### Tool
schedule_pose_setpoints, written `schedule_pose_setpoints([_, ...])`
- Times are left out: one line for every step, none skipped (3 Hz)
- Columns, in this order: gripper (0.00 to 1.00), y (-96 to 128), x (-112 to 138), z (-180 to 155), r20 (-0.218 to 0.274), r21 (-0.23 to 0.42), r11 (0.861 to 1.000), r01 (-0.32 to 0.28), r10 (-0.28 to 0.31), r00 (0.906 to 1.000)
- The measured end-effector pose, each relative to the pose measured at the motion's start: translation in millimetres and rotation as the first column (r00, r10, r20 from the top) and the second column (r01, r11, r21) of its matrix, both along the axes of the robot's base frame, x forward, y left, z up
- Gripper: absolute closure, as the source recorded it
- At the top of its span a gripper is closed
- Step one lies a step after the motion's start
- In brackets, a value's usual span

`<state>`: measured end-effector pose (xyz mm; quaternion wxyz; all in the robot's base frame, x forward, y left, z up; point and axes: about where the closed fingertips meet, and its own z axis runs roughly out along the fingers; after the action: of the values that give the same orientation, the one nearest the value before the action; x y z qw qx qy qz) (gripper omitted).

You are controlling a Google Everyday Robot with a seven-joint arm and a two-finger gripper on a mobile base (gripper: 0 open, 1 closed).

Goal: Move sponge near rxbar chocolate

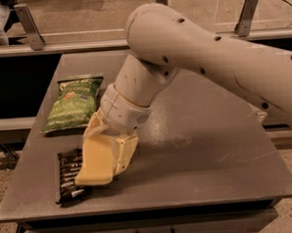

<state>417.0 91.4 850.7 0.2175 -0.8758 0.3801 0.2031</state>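
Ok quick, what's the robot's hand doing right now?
Gripper: starting to open, still holding the pale yellow foam sponge, low over the grey table, beside the flat black snack bar.

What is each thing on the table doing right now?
sponge: held tilted, lower end right by the bar.
gripper: starting to open, sponge still in it, low over the table, front left.
bar: lying flat, front left.
chip bag: lying flat behind the bar.

sponge [94, 165]: pale yellow foam, matt
rxbar [68, 177]: black glossy wrapper
gripper [111, 162]: cream matt plastic, over table's front left
table [211, 149]: grey, smooth, dull sheen
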Motion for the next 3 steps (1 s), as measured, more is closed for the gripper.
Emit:
schedule_pose_setpoints([0.59, -7, 7, -4, -0.029, 0.006, 0.999, -0.042, 0.042, 0.9987])
schedule_pose_setpoints([0.36, -17, 4, -2, -0.029, 0.024, 0.994, -0.105, 0.106, 0.994])
schedule_pose_setpoints([0.13, -16, 3, -2, -0.027, 0.024, 0.994, -0.11, 0.111, 0.9935])
